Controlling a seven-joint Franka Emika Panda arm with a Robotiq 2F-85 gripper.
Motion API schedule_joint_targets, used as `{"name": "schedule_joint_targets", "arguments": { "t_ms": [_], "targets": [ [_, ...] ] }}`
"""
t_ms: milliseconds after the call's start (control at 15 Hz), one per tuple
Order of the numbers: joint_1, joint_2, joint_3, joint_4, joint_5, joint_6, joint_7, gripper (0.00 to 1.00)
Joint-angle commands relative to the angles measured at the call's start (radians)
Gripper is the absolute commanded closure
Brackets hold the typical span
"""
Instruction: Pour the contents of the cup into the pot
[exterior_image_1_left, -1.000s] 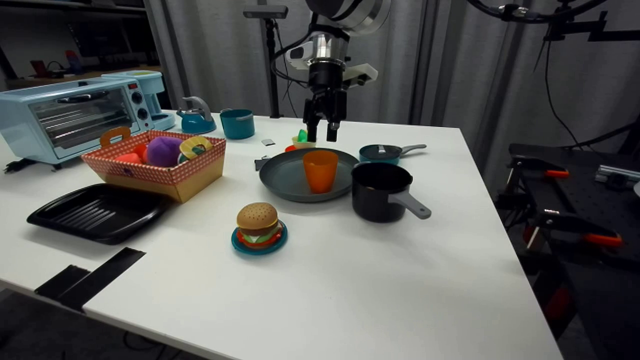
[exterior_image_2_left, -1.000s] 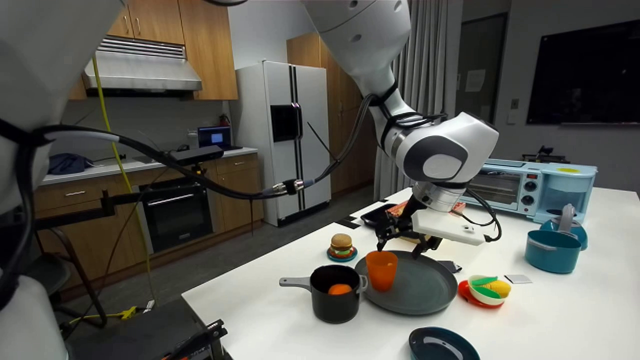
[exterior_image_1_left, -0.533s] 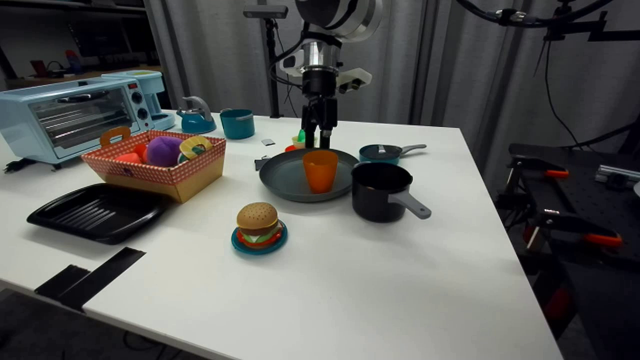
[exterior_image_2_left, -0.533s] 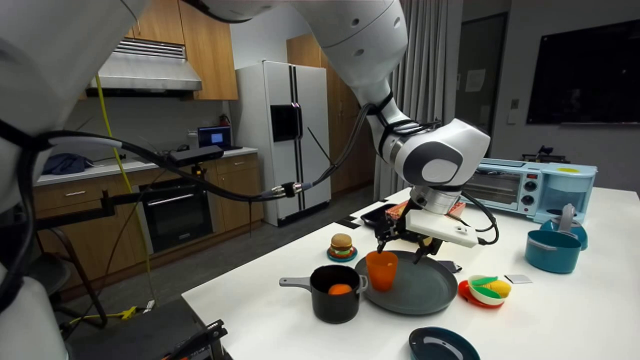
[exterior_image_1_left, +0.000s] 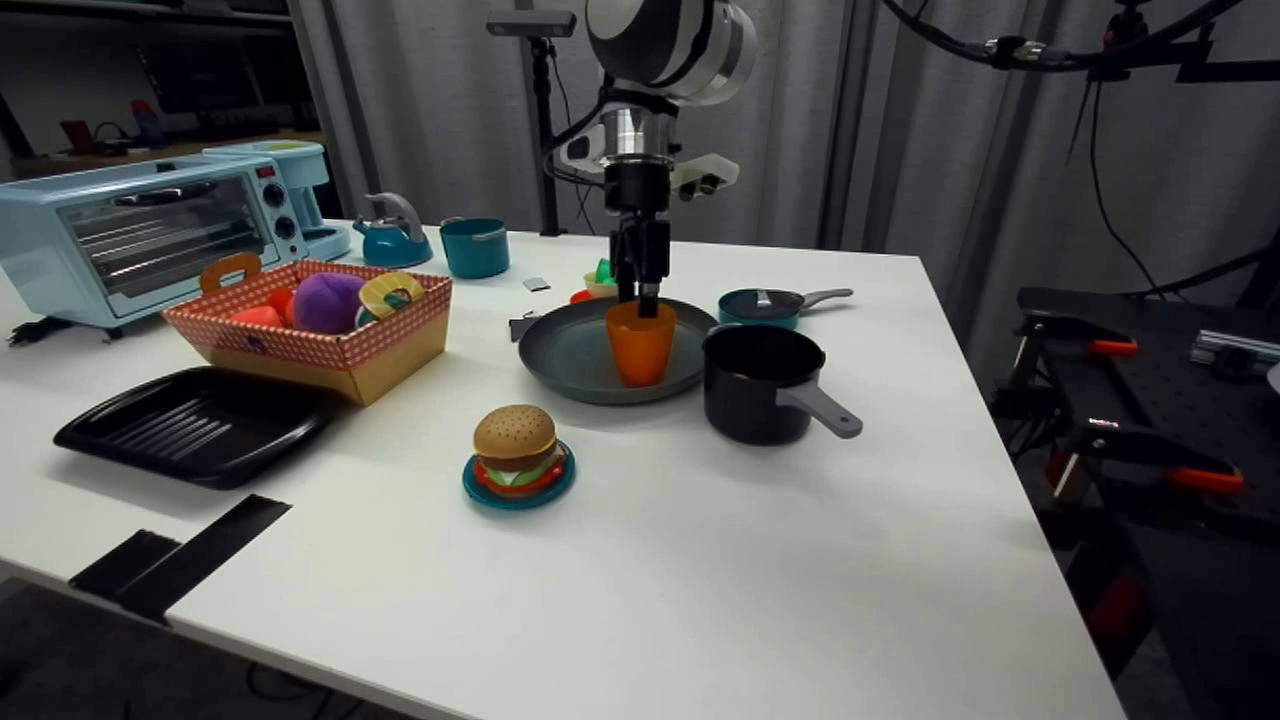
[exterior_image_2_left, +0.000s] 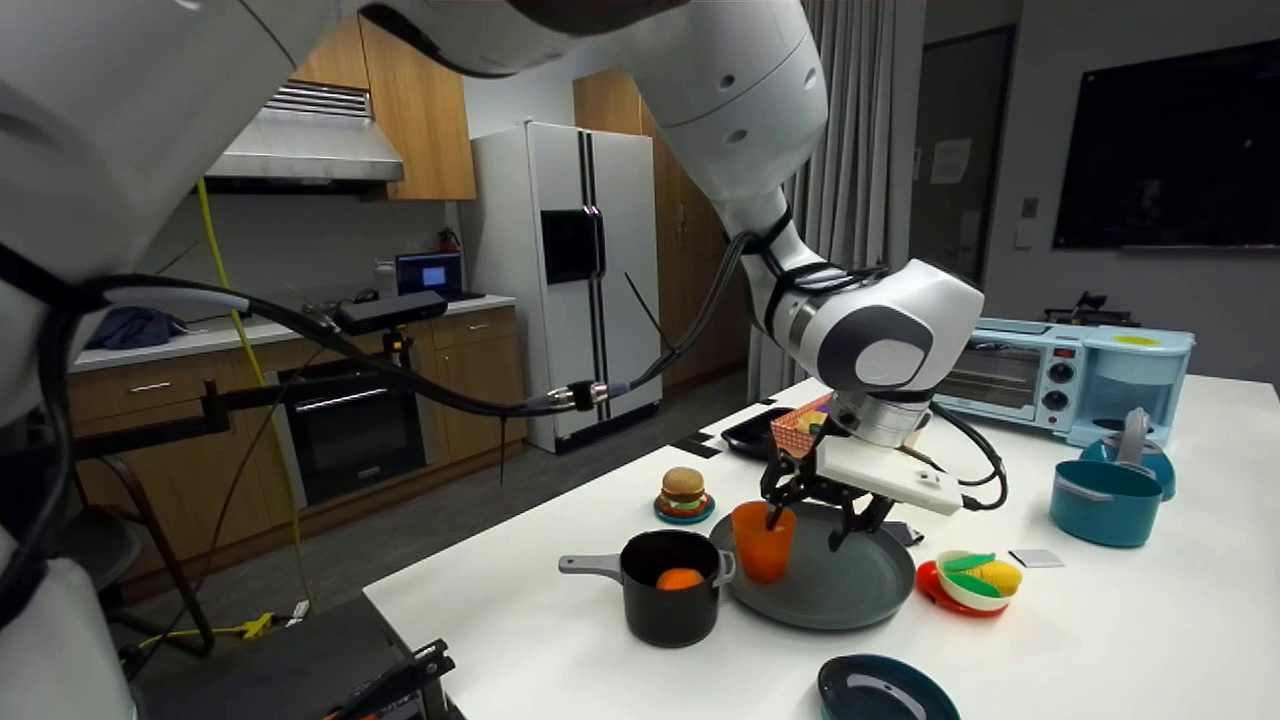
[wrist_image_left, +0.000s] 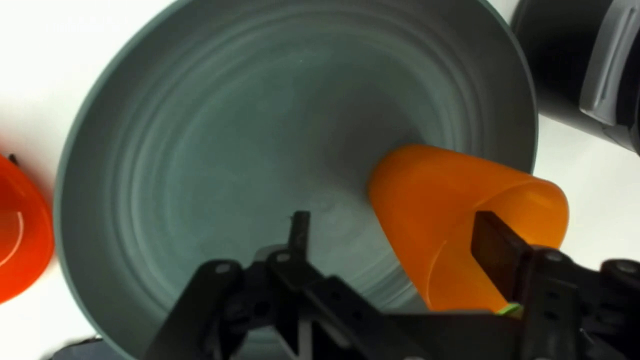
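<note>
The orange cup (exterior_image_1_left: 641, 352) stands upright on the grey-green pan in both exterior views (exterior_image_2_left: 762, 552). In the wrist view, the cup (wrist_image_left: 425, 195) lies partly behind my right-hand finger. My gripper (wrist_image_left: 390, 217) is open. One finger appears to be inside the cup's mouth; the other is outside, over the pan. In both exterior views, the gripper (exterior_image_1_left: 637, 305) is at rim height (exterior_image_2_left: 803, 532). A small green bit shows by the finger; the cup's contents are otherwise hidden. The black pot (exterior_image_1_left: 752, 402) stands beside the pan, with an orange item inside (exterior_image_2_left: 668, 612).
The wide pan (exterior_image_1_left: 565, 355) lies under the cup. A burger on a plate (exterior_image_1_left: 518, 460), a checked basket (exterior_image_1_left: 400, 350), a black tray (exterior_image_1_left: 200, 430) and a small pan (exterior_image_1_left: 760, 305) stand around. A bowl with corn (exterior_image_2_left: 975, 580) is beside the pan.
My gripper has moved down to the cup. One finger now overlaps the cup's rim. The cup and the pot have not moved.
</note>
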Motion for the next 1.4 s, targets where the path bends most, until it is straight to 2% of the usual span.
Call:
{"name": "schedule_joint_targets", "arguments": {
  "t_ms": [0,200,467,1000,1333],
  "targets": [
    [0.005,0.036,-0.003,0.069,-0.034,-0.046,0.046,0.46],
    [0.003,0.04,0.0,0.08,-0.037,-0.05,0.056,0.71],
    [0.007,0.015,-0.001,0.06,-0.03,-0.036,0.089,0.99],
    [0.019,-0.139,-0.01,-0.081,-0.024,0.038,0.225,0.99],
    [0.032,-0.243,-0.033,-0.211,-0.044,0.128,0.308,0.99]
  ]
}}
